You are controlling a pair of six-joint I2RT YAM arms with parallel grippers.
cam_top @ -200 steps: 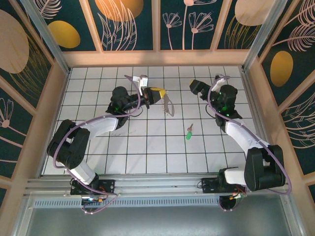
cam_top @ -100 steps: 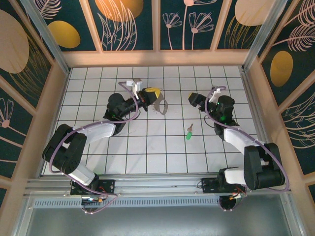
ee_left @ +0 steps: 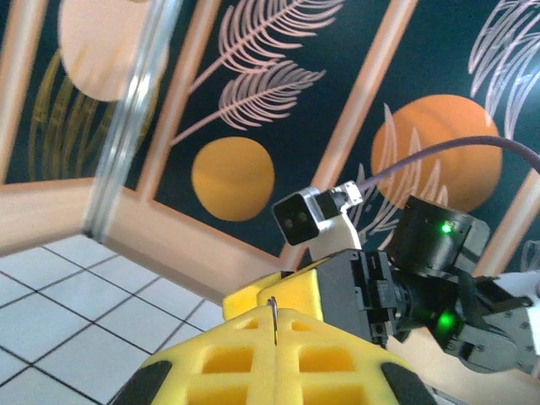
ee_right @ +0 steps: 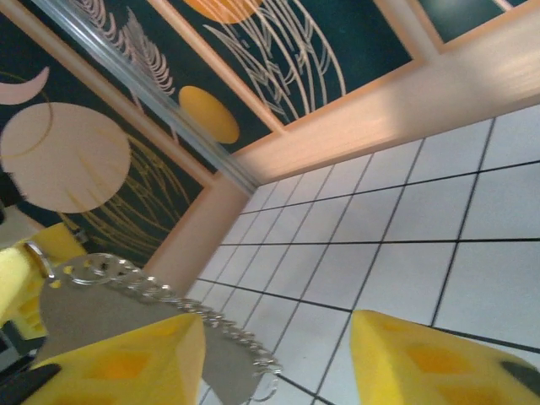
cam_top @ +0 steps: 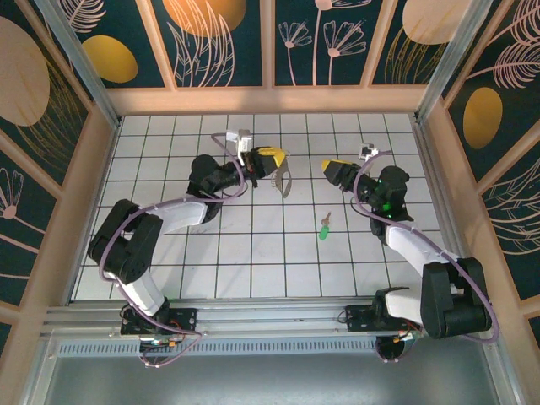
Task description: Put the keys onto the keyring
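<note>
White glossy tiles, dark grout, pale wooden rails, teal panels with orange discs and leaf outlines. Over the far middle, left gripper [cam_top: 275, 159], elbow bent, forearm reaching rightward, blocky yellow pads pressed tight on the thin wire of the keyring [cam_top: 285, 182], pale loop dangling below. Near and opposite, right gripper [cam_top: 329, 166], forearm stretched forward, yellow fingers parted around a bare gap. Flat on a tile nearer the bases, green-headed key [cam_top: 324, 229], short metal blade.
</note>
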